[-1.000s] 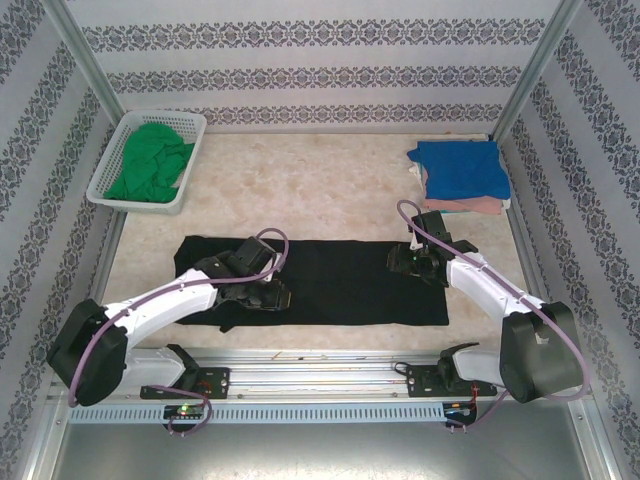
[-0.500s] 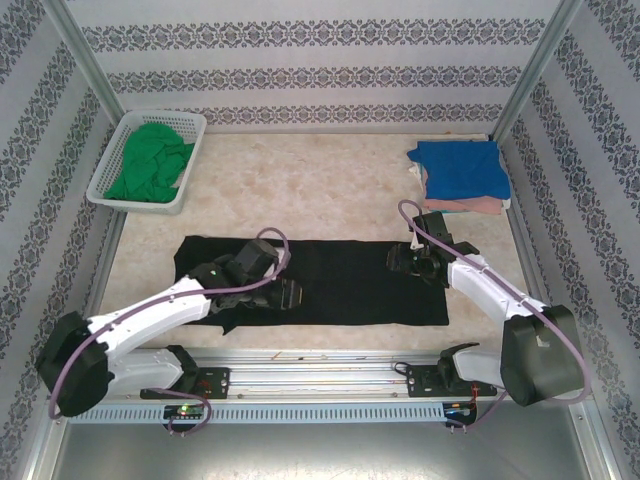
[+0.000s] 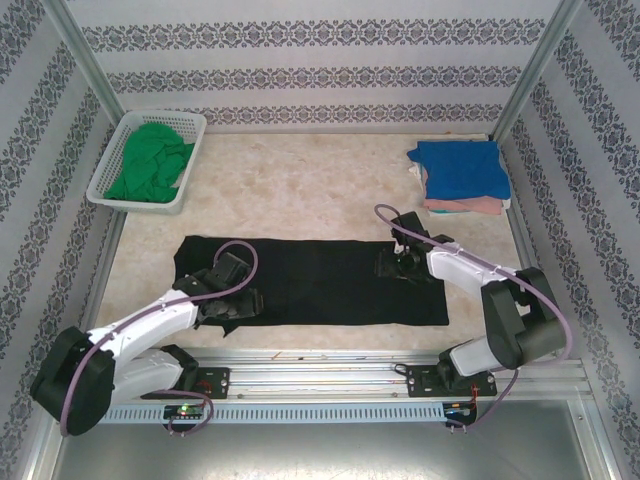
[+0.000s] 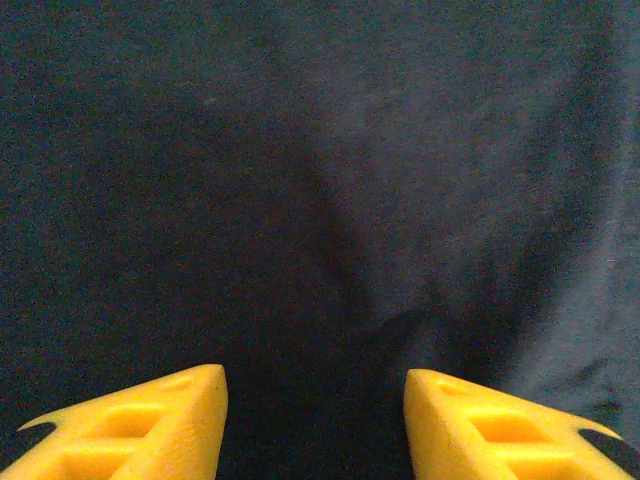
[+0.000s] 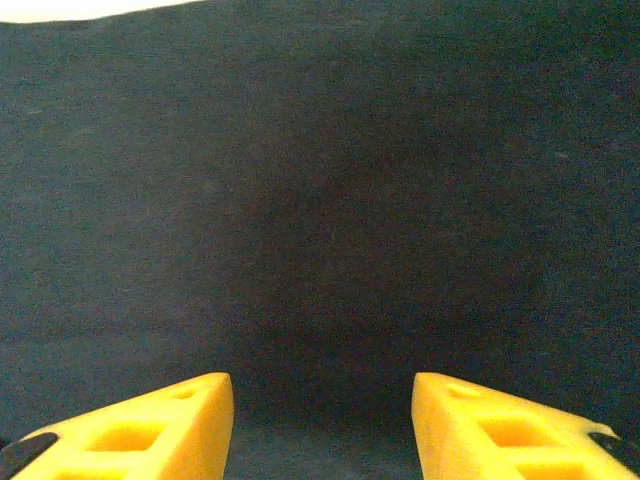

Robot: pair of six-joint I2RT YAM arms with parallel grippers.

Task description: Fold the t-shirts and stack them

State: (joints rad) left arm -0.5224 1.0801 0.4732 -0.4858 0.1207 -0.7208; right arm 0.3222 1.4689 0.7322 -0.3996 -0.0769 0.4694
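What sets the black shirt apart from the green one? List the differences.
1. The black shirt lies spread flat in a long band on the table; the green shirt is bunched up in the basket.
2. The black shirt lies under the left gripper and right gripper, both open; the green shirt sits far left, away from both arms.
Shared: both are plain cloth, and neither is on the pile with the blue shirt.

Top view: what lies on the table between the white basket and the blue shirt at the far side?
Nothing. In the top view the tabletop between the basket and the blue shirt is bare.
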